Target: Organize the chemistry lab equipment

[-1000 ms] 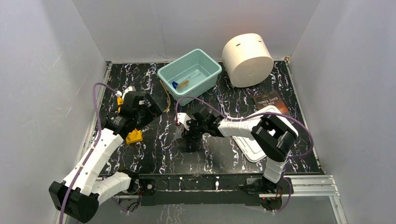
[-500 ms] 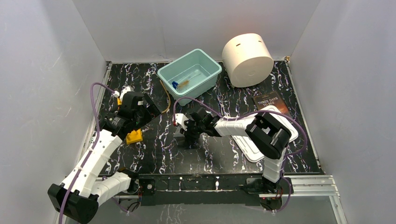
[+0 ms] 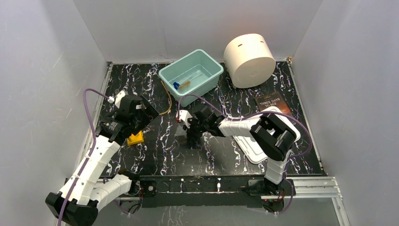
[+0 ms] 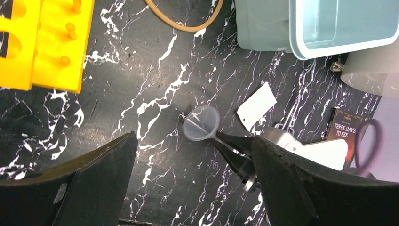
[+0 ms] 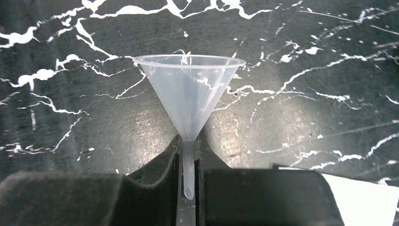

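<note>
From above, we see the teal bin [image 3: 211, 60] already holding the blue-capped tube [image 3: 176, 85] and what looks like the brush [image 3: 186, 83]. The amber tubing [image 3: 165, 104] lies on the table just left of the bin. The left gripper [image 3: 143, 109] hovers farther left of the bin, and the right gripper [image 3: 189, 137] sits in front of it.

In the left wrist view, our left jaws stand wide apart and empty above the clear funnel [image 4: 202, 123], held by the right gripper in front of the bin.

In the right wrist view, the jaws are pinched on the funnel's stem.

We judge two items binned, with the funnel in hand and the tubing still to go.
</note>
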`<state>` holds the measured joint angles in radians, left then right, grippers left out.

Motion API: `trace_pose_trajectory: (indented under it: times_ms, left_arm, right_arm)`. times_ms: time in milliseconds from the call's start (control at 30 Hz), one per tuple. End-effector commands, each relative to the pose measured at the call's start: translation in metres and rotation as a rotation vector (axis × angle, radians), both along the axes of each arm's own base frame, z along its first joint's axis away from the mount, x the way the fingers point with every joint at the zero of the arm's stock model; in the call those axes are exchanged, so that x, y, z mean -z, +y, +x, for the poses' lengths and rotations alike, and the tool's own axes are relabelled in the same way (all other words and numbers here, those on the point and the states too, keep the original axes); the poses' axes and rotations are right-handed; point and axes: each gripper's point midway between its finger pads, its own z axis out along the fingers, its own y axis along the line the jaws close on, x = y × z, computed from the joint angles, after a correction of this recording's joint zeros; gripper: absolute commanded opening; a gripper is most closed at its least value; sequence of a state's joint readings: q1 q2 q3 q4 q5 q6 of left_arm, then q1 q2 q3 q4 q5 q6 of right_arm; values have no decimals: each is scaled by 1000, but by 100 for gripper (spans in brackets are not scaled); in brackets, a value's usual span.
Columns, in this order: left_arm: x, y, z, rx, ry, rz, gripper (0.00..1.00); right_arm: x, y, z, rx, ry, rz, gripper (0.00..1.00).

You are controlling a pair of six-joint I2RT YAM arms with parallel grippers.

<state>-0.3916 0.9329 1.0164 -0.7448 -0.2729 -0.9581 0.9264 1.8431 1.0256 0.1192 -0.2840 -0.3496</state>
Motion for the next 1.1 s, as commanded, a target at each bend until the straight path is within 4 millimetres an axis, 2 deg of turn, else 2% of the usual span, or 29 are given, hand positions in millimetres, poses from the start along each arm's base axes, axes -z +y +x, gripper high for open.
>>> trace_pose_trajectory:
  times_ms: [0,167,233,367,500,567,700,800,900,1000,1067]
  left_arm:
    - [-4,8,-9,-83,34,-31,92]
    - [-13,-10,-3,-37,23,-106,92]
    - [-21,-26,2,28,7,-162,93]
    - [-49,-69,14,211,-64,-308,93]
    - [-71,-93,23,316,-116,-390,91]
    - [-73,-91,27,302,-124,-374,89]
    - [-71,-61,32,163,-140,-274,91]
    - [-74,-46,32,96,-156,-232,92]
    - [-79,-39,30,83,-173,-208,92]
    - [-79,-35,26,82,-171,-182,92]
    - [-80,-33,24,88,-173,-168,92]
  right_arm:
    - [-68,12,11,44,-2,227,0]
    - [-108,7,11,73,-31,354,0]
    - [-125,3,13,90,-51,396,0]
    - [-165,-3,18,131,-107,503,0]
    - [-206,-7,28,184,-187,593,0]
    - [-225,-11,37,223,-232,632,0]
    - [-256,-19,61,302,-315,678,0]
    - [-264,-19,83,329,-339,676,0]
    - [-271,-17,111,367,-350,676,0]
    - [-283,-6,133,361,-370,671,0]
    - [-280,0,150,377,-362,641,0]
